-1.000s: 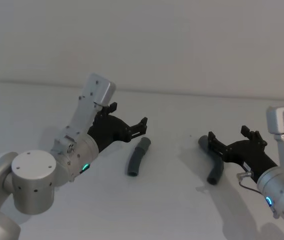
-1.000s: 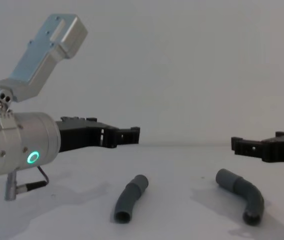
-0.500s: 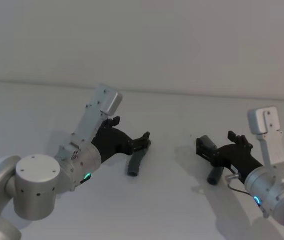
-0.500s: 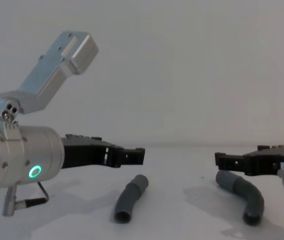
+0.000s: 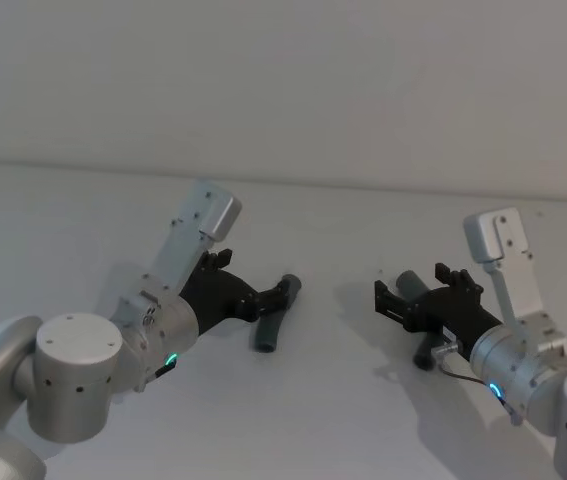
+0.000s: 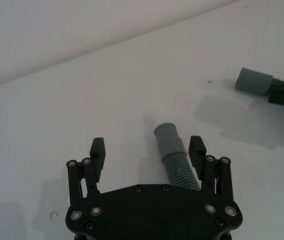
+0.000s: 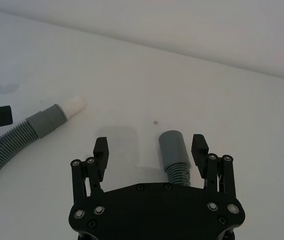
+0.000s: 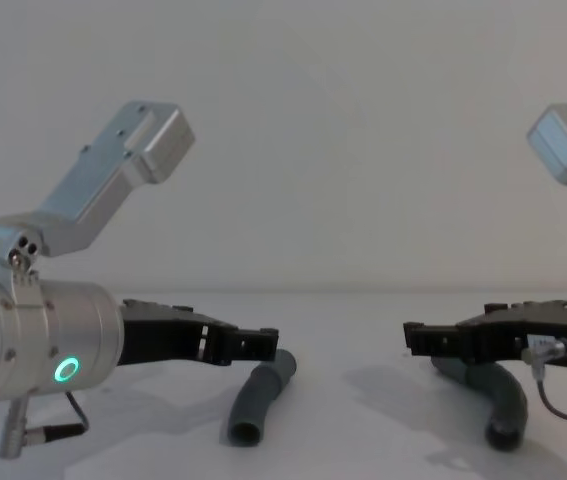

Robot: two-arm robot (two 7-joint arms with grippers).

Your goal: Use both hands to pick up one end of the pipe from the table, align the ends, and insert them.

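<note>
Two dark grey bent pipe pieces lie on the white table (image 5: 63, 220). The left pipe piece (image 5: 267, 328) (image 8: 256, 396) has its ribbed part between the fingers of my open left gripper (image 5: 275, 297) (image 6: 147, 147), nearer one finger (image 6: 197, 147); its collar (image 6: 170, 141) points away. From the right wrist view its white tip (image 7: 73, 106) shows. My open right gripper (image 5: 401, 300) (image 7: 150, 146) straddles the right pipe piece (image 5: 425, 352) (image 8: 503, 402), whose plain grey collar (image 7: 173, 146) sits close to one finger (image 7: 200, 146). Neither piece is lifted.
A pale wall (image 5: 283, 80) rises behind the table's far edge. Bare table lies between the two pipe pieces (image 5: 338, 330) and in front of them. Each arm's silver wrist bracket (image 8: 133, 150) stands up above its gripper.
Both grippers have moved down, the right one also inward, from above and beside the pipe pieces to straddling them. The pieces have not moved.
</note>
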